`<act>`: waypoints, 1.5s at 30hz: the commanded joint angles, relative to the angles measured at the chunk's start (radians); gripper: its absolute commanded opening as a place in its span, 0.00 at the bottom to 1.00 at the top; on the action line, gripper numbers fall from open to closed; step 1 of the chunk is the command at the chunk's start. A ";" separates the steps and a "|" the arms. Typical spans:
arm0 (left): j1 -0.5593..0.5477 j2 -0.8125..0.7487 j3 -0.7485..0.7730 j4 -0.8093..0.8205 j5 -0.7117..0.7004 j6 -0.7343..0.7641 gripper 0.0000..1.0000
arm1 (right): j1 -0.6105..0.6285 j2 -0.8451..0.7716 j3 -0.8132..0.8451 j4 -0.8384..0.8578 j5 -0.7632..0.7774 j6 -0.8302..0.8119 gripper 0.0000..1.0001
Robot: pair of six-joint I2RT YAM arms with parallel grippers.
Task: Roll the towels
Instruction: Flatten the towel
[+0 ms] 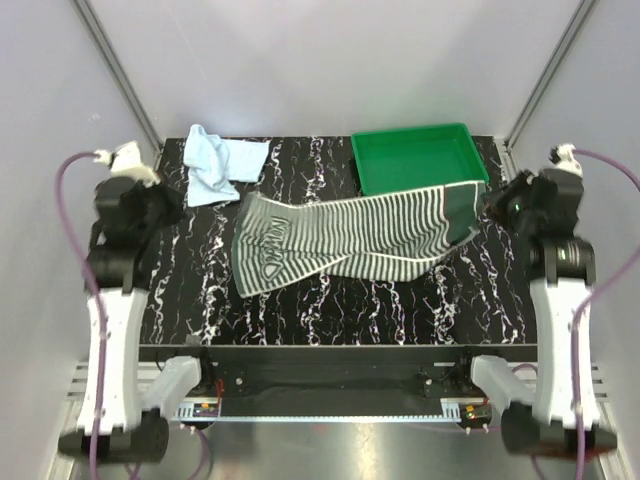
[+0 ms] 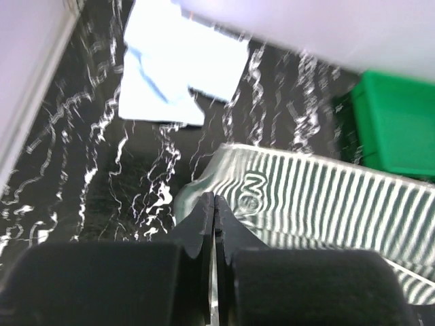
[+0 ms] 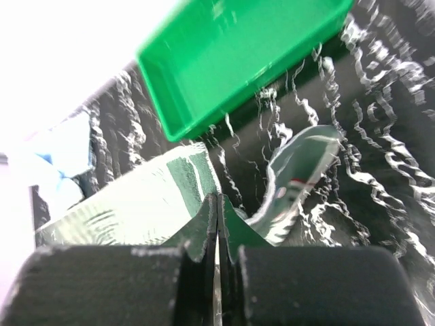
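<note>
The green-and-white striped towel (image 1: 350, 235) lies spread across the middle of the black marbled table (image 1: 330, 300). Its right end is lifted beside the tray's near corner. My right gripper (image 1: 487, 205) is at that raised end; in the right wrist view the right gripper (image 3: 217, 198) is shut on the striped towel (image 3: 136, 204), whose cloth rises on both sides of the tips. The pale blue towel (image 1: 215, 165) lies crumpled at the back left. My left gripper (image 1: 175, 207) hovers left of the striped towel (image 2: 326, 197). In the left wrist view the left gripper (image 2: 214, 198) is shut and empty.
A green plastic tray (image 1: 415, 160) stands at the back right, touching the striped towel's raised end. It shows as the tray (image 3: 231, 54) and the tray (image 2: 401, 122) in the wrist views. The pale blue towel (image 2: 177, 68) lies beyond my left fingers. Grey walls enclose the table.
</note>
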State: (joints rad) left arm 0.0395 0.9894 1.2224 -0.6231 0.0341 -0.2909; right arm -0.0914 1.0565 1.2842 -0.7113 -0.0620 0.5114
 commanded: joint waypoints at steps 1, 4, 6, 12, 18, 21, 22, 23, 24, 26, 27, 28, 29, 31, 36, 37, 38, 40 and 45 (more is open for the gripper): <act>-0.001 -0.173 0.028 -0.118 0.016 0.015 0.00 | 0.002 -0.177 0.032 -0.173 0.117 0.002 0.00; -0.001 -0.283 0.094 -0.190 0.016 0.016 0.00 | 0.002 -0.335 0.078 -0.256 0.175 0.039 0.00; -0.003 -0.328 0.097 -0.213 0.010 0.001 0.00 | 0.002 -0.420 0.099 -0.289 0.182 0.052 0.00; -0.001 -0.333 -0.143 -0.108 0.149 -0.051 0.15 | 0.002 -0.418 0.080 -0.405 0.174 0.064 0.00; -0.096 -0.102 -0.245 0.129 0.274 -0.059 0.56 | 0.002 -0.415 0.067 -0.416 0.191 0.058 0.00; -0.257 0.091 -0.169 0.166 0.179 -0.025 0.70 | 0.002 -0.408 0.046 -0.412 0.183 0.055 0.00; -0.286 0.145 -0.115 0.174 0.171 -0.024 0.72 | 0.002 -0.411 0.034 -0.407 0.183 0.055 0.00; -0.330 0.197 -0.092 0.198 0.162 -0.024 0.74 | 0.002 -0.412 0.012 -0.402 0.182 0.055 0.00; -0.351 0.315 -0.066 0.212 0.158 -0.021 0.76 | 0.002 -0.412 0.000 -0.390 0.174 0.056 0.00; -0.406 0.435 0.023 0.238 0.147 -0.014 0.80 | 0.002 -0.408 -0.031 -0.379 0.165 0.056 0.00; -0.426 0.551 0.064 0.238 0.141 0.002 0.82 | 0.002 -0.406 -0.039 -0.370 0.153 0.058 0.00; -0.446 0.621 0.104 0.238 0.138 0.016 0.85 | 0.002 -0.403 -0.046 -0.366 0.149 0.058 0.00; -0.484 0.681 0.211 0.218 0.122 0.039 0.87 | 0.002 -0.394 -0.057 -0.361 0.145 0.058 0.00; -0.518 0.855 0.322 0.194 0.110 0.064 0.91 | 0.002 -0.386 -0.063 -0.352 0.131 0.055 0.00; -0.587 1.142 0.648 0.152 0.099 0.102 0.95 | 0.002 -0.360 -0.054 -0.364 0.126 0.033 0.00; -0.593 1.232 0.690 0.126 0.108 0.098 0.96 | 0.002 -0.362 -0.046 -0.370 0.128 0.032 0.00; -0.596 1.268 0.736 0.114 0.115 0.095 0.96 | 0.002 -0.365 -0.043 -0.376 0.128 0.029 0.00; -0.605 1.333 0.826 0.099 0.116 0.091 0.96 | 0.002 -0.372 -0.042 -0.389 0.126 0.024 0.00; -0.629 1.442 0.884 0.100 0.110 0.062 0.96 | 0.002 -0.371 -0.051 -0.392 0.108 0.018 0.00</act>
State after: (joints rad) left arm -0.5819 2.4134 2.0399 -0.5144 0.1535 -0.2180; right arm -0.0914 0.6872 1.2152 -1.1141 0.0700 0.5488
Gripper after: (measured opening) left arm 0.955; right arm 0.010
